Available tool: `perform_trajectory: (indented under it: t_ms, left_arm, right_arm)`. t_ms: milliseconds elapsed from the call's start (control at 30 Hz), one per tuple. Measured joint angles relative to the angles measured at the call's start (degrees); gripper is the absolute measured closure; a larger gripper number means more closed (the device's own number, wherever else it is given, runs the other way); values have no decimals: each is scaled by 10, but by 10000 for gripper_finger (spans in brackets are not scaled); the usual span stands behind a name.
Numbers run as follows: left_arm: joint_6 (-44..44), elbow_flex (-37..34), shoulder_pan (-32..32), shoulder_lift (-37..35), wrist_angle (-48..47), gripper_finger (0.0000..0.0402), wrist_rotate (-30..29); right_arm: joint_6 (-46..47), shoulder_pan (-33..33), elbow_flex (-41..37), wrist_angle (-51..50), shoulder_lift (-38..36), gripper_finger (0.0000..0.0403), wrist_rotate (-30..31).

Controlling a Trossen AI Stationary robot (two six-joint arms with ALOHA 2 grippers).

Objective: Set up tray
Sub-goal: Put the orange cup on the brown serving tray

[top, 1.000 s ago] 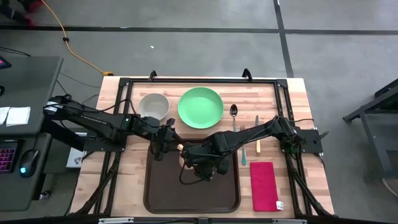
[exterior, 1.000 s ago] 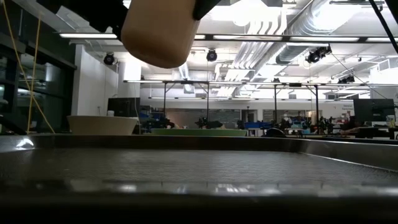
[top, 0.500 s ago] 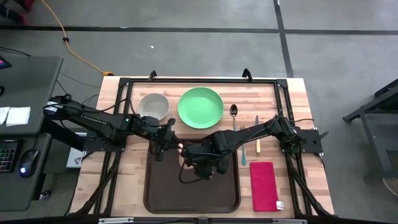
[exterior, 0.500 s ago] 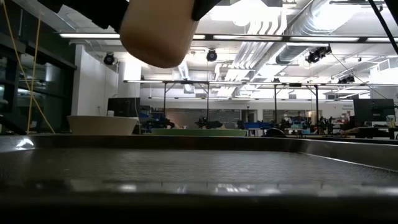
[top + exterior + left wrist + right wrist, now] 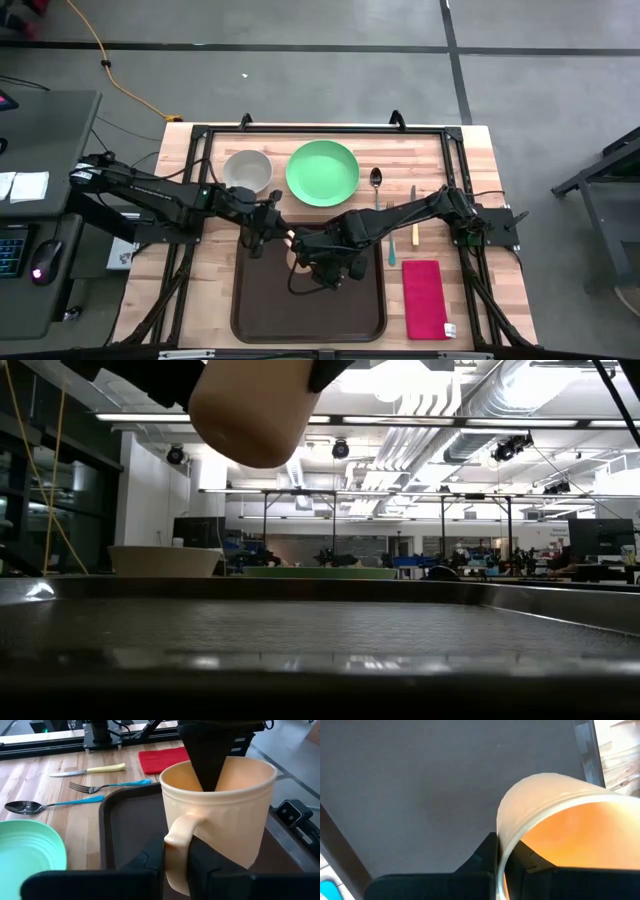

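Mug (image 5: 220,820) — cream, one handle. I hold it up over the far left part of the tray (image 5: 262,310), clear of the tray floor; from table height only its rounded underside hangs into sight.

Left gripper (image 5: 176,865) — my fingers pinch the mug's handle from both sides, one dark finger (image 5: 150,865) against each face of the loop.

Right gripper (image 5: 499,857) — pressed together on the mug's rim, one finger inside the cup and one outside against the wall. Both my arms meet over the tray's far edge, the left reaching in from the bench's left side, the right from its right side.

Tray — dark brown, rounded corners, raised rim; it lies at the near edge of the bench, about the middle, with nothing resting on its floor that I can see.

Bowl (image 5: 246,170) — pale, near the far edge, left of centre, just behind my left arm.

Plate (image 5: 322,172) — green, beside the bowl toward the right, well behind the tray.

Spoon (image 5: 376,180), fork (image 5: 392,240), knife (image 5: 414,222) — in a loose row right of the plate, on bare wood; my right arm crosses above the fork.

Napkin (image 5: 424,298) — red, folded, just beside the tray's right edge, toward the near right corner of the bench.
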Motion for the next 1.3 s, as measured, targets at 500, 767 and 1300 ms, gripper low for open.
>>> perform_trajectory:
  t_ms: [500,767,1300]
  left_arm:
    - [0,0,0,0,0,337,-7]
    - [4,0,0,0,-1,338,-9]
    - [15,0,0,0,-3,335,-10]
  right_arm:
    - [35,0,0,4,0,403,3]
    - [70,1,0,3,0,403,26]
    - [91,3,0,0,0,367,67]
